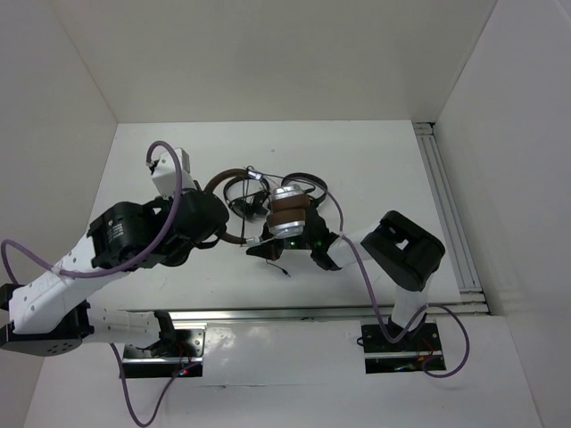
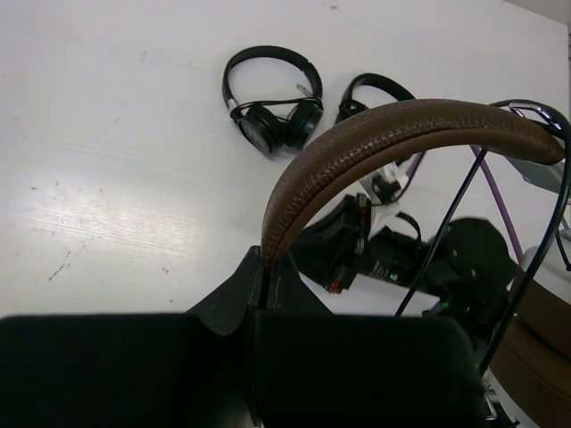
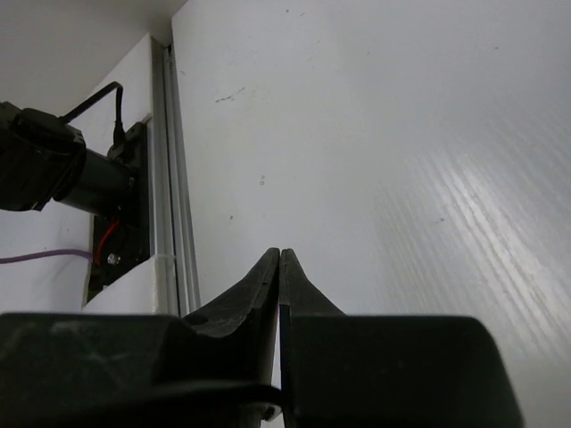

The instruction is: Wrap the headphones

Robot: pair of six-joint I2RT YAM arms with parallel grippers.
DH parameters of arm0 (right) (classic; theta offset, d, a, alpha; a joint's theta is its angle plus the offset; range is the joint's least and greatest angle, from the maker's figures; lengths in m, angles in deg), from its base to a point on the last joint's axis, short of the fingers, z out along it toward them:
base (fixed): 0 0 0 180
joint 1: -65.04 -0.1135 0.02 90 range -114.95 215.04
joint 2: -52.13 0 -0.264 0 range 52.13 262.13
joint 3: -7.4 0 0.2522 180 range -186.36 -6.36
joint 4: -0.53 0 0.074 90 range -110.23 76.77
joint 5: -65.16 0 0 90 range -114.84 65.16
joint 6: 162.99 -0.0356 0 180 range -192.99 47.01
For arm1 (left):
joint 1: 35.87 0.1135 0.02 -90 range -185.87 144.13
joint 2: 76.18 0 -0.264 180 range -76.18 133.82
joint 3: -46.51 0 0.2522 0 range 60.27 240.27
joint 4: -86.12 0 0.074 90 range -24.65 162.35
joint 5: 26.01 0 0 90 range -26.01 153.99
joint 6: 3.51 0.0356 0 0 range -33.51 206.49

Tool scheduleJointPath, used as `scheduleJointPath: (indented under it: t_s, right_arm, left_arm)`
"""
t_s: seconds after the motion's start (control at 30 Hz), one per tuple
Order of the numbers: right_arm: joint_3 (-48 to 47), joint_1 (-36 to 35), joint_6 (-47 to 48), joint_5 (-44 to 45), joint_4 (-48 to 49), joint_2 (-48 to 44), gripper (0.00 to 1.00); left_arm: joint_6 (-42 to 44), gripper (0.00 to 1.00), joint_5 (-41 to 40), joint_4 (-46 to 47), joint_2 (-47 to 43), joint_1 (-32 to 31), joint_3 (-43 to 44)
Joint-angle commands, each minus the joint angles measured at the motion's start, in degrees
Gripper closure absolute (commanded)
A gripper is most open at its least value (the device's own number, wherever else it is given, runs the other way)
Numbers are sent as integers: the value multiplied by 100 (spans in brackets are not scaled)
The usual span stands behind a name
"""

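The headphones (image 1: 287, 214) have brown cushions and silver earcups and sit mid-table, held off the surface. My left gripper (image 1: 219, 218) is shut on the brown headband (image 2: 393, 134), which rises out of the jaws (image 2: 266, 259) and arches to the right. The thin black cable (image 2: 437, 259) hangs beside the headband, and its loose end (image 1: 282, 270) hangs from my right gripper. My right gripper (image 1: 268, 245) is just in front of the earcups. In the right wrist view its tips (image 3: 280, 254) are together, and a black strand of the cable (image 3: 223, 392) runs into the seam low down.
Two smaller all-black headphones (image 2: 272, 98) (image 2: 375, 89) lie on the table behind the held pair. A metal rail (image 1: 446, 205) runs along the table's right edge. White walls close in the left, back and right sides.
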Motion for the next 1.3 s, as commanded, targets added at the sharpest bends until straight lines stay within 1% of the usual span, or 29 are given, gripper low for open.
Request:
scheduleJointPath:
  t_s: [0.0,0.1,0.13,0.17,0.2,0.33,0.37,0.4,0.47,0.53,0.6,0.67,0.73,0.77,0.8,0.83,0.9,0.93,0.97,1.0,1.03,1.07,1.1,1.13,1.17,1.2,1.23,1.27]
  right_arm:
    - [262,-209,-146,239,994,80,90]
    - [570,-333,-146,389,1214,133,90]
    - [631,-333,-146,459,1380,194,89]
    - [684,-333,-146,460,1452,282,89]
    - [772,-333,-215,460,1531,335,89]
    - [895,-447,-216,609,1637,546,89]
    - [896,-447,-216,662,1698,633,89]
    - [896,-447,-216,662,1698,634,89]
    - [896,-447,-216,662,1698,800,89]
    - [948,-447,-155,662,1698,871,82]
    - [1018,-447,-155,662,1751,933,81]
    - [1089,-447,-155,715,1829,994,84]
    - [1159,-500,-155,802,1830,995,92]
    - [1246,-500,-155,933,1882,995,99]
    - [1247,-639,-155,1039,1883,925,100]
    - [1387,-702,-155,1153,1813,863,100]
    - [1441,-929,-155,1785,1551,566,100]
    - [1510,-1244,-102,2066,1384,433,100]
    - [1511,-1430,-102,2799,1199,302,100]
    - [1563,-1632,-102,3129,1049,83,100]
    - [1564,-2034,-102,3445,700,-24,100]
    - [1512,-2230,-102,3805,505,-121,100]
    - [1511,-2440,-154,4479,303,-304,100]
    - [1433,-2851,-155,4764,-99,-393,100]
    - [1327,-3056,-155,5315,-321,-490,100]
    - [1274,-3266,-155,5547,-532,-586,100]
    - [1274,-3651,-102,5723,-865,-787,100]
    - [1091,-3812,-102,5873,-1077,-885,100]
  left_arm:
    - [-339,100,-160,41,-134,313,157]
    - [-164,100,50,163,-196,682,95]
    - [246,100,182,320,-196,814,95]
    - [372,100,332,522,-196,1111,95]
    - [469,100,542,585,-196,1227,95]
    - [847,100,798,972,-143,1553,-10]
    - [900,100,868,972,-195,1553,-10]
    - [970,100,869,1042,-196,1710,-10]
    - [1093,100,992,1095,-196,1825,-10]
    - [1172,100,1071,1156,-266,1931,-63]
    - [1260,100,1159,1262,-318,2010,-212]
    - [1321,100,1264,1333,-319,2159,-265]
    - [1322,100,1265,1394,-372,2238,-335]
    - [1374,100,1326,1394,-372,2326,-336]
    - [1375,100,1326,1446,-372,2327,-397]
    - [1375,100,1378,1517,-319,2466,-397]
    - [1506,100,1510,1613,-267,2607,-520]
    - [1559,100,1598,1779,-266,2695,-625]
    - [1559,100,1720,1859,-205,2913,-626]
    - [1620,100,1965,1938,-205,3037,-721]
    - [1691,100,2107,2044,-135,3178,-835]
    - [1691,100,2248,2227,-47,3449,-837]
    - [1691,100,2432,2299,14,3565,-898]
    - [1743,100,2434,2300,163,3644,-898]
    - [1744,100,2434,2352,260,3784,-898]
    - [1744,100,2434,2352,348,3864,-898]
    - [1796,100,2434,2404,445,3934,-898]
    - [1797,100,2434,2405,602,4092,-898]
